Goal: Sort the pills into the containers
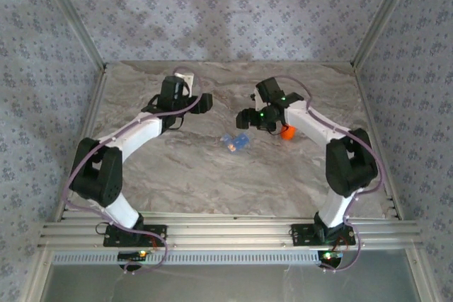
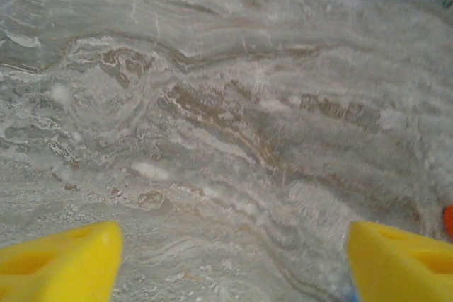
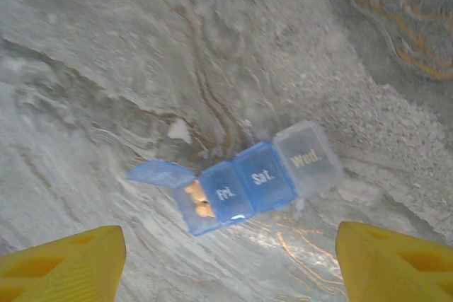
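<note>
**Both hands wide open, pill box sitting right in front of the right one**

Top view first: the left hand and right hand both hang out over the middle of the marble surface, facing roughly toward each other. The little blue pill box lies just off the right hand's fingertips, on the side toward the arm bases. It's well apart from the left hand. An orange bottle sits right behind the right hand, tucked against that arm's wrist.

Left wrist cam: the left hand has its yellow fingers spread far apart with nothing between them, just bare surface ahead. There's an orange sliver at the outer side of the right-hand finger, too little of it to say what it is.

Right wrist cam: the right hand is spread open too and holding nothing. The pill box lies on the surface just ahead of the fingers, about centred between them and not touching either. You can read Fri, Sat and Wed on the closed lids. The end compartment next to Fri has its lid flipped open, with orange pills inside.
</note>
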Controlling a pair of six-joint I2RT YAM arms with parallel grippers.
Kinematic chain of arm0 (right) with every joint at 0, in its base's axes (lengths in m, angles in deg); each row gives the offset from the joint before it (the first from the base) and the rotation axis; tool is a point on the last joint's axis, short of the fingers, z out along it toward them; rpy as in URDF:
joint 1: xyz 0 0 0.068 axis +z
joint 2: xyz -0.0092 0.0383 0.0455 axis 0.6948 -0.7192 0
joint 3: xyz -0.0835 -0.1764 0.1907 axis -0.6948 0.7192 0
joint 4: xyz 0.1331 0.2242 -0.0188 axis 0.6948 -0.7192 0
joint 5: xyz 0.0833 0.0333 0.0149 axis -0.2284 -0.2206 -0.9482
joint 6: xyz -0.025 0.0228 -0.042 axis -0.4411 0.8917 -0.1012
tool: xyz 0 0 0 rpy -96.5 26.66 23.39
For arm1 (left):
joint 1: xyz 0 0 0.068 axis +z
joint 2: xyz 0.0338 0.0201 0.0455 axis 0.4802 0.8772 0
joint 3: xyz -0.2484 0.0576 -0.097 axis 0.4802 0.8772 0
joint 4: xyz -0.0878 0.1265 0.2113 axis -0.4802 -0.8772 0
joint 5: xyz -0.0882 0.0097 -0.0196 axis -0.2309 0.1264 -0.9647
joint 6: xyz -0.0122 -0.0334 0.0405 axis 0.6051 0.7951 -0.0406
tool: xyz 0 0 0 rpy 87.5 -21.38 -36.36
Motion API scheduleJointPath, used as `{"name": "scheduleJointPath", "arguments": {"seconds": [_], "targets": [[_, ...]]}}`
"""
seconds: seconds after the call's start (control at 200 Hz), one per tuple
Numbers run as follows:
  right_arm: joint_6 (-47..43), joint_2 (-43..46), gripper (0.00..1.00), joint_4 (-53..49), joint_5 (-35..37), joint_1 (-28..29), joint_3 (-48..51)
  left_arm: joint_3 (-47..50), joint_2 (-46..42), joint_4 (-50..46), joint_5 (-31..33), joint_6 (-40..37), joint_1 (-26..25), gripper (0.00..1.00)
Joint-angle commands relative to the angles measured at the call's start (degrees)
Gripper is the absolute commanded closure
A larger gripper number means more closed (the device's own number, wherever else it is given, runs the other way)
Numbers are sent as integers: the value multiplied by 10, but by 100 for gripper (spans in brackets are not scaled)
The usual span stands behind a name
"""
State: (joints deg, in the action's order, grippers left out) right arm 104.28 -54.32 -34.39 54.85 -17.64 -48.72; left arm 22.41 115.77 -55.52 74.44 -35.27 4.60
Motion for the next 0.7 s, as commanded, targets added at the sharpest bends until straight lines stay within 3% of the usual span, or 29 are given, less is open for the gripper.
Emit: {"name": "scheduleJointPath", "arguments": {"seconds": [0.0, 0.085, 0.145, 0.695], "targets": [[-21, -25, 21, -62, 1, -7, -22, -35, 22, -75, -35, -4, 1, 39], [-22, -38, 21, -60, 5, -7, -18, -52, 40, -104, -49, 2, 1, 79], [-25, -47, 21, -61, 6, -7, -21, -64, 51, -122, -57, 5, 1, 100], [-34, -121, 22, -61, 48, 1, -74, -184, 162, -273, -75, 21, -38, 100]]}}
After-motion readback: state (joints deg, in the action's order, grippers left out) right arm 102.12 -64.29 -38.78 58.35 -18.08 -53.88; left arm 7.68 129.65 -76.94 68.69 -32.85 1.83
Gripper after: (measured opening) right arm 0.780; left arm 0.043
